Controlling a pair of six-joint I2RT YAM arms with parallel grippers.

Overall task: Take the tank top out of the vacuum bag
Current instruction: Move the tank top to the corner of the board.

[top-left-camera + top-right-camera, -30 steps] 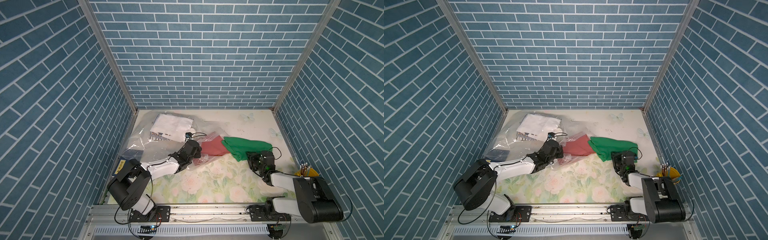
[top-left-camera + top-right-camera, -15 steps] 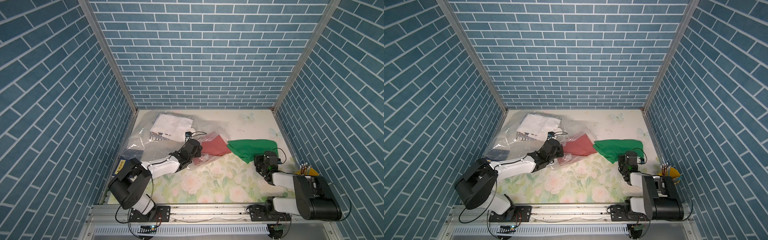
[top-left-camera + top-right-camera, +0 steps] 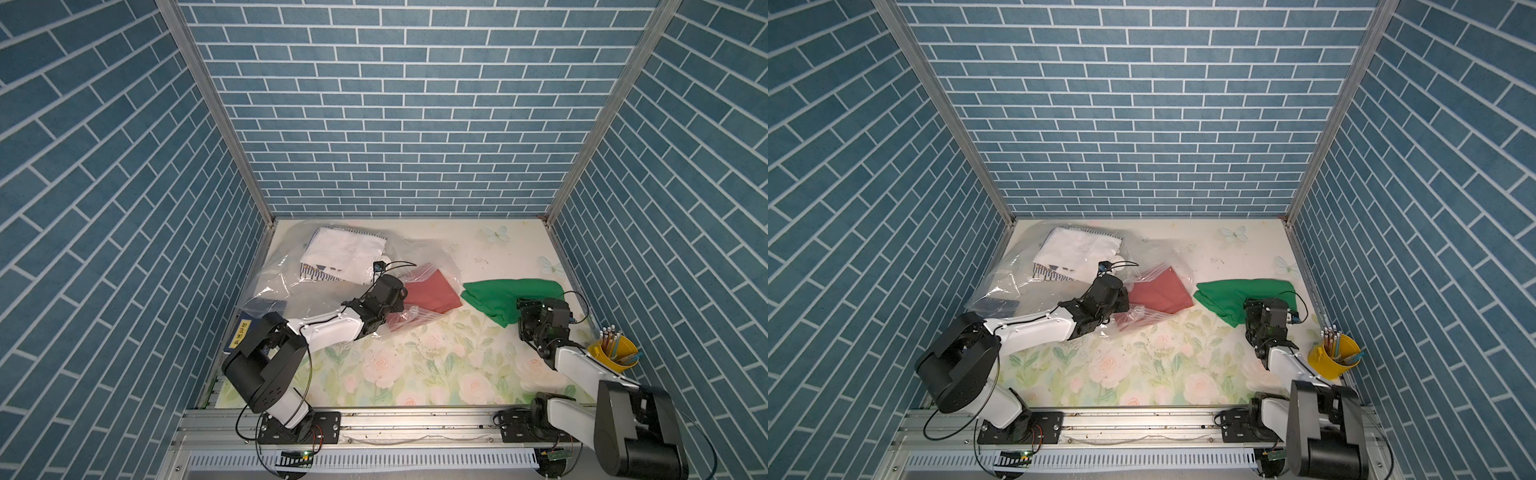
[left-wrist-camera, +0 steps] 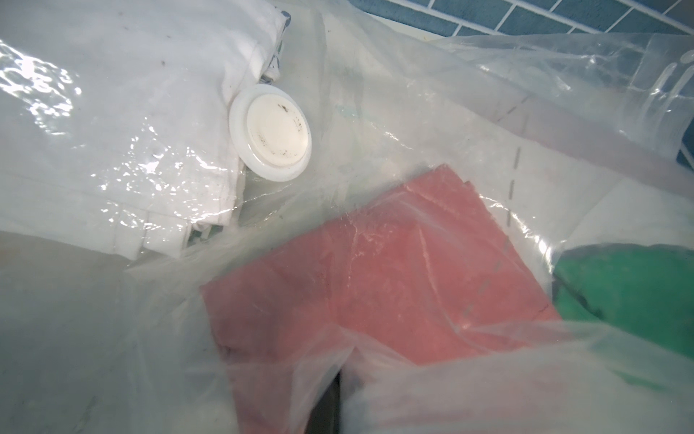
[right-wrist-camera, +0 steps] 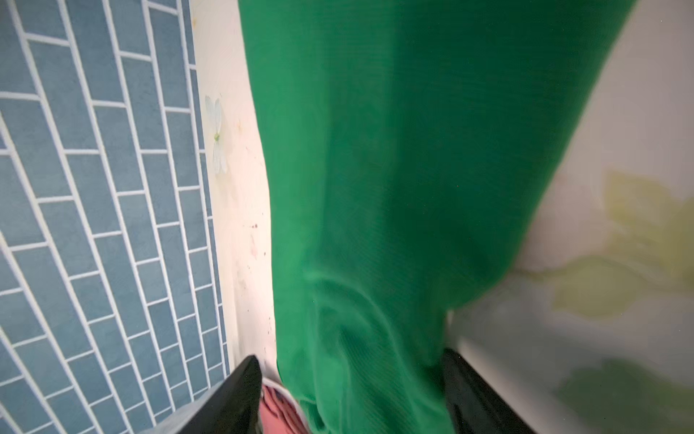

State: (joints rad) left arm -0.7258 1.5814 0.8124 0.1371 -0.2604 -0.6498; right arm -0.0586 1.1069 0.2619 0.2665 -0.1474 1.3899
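Green tank top (image 3: pixel 511 295) lies on tabletop (image 3: pixel 415 357) just beside vacuum bag (image 3: pixel 419 253), apart from plastic; extraction looks done. Right hand (image 5: pixel 349 379) spread, one finger either side of cloth, not pinching. Left hand (image 4: pixel 330 398) pressed together on fold of bag film, pinning bag. Step in hand: clean let-go. Lift right hand straight up, away from bag, so fingers don't snag fabric. Red garment (image 3: pixel 432 293) under bag film: leave.

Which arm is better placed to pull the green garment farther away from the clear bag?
Right. The right gripper stands open astride the green garment; the left gripper is shut on the vacuum bag.
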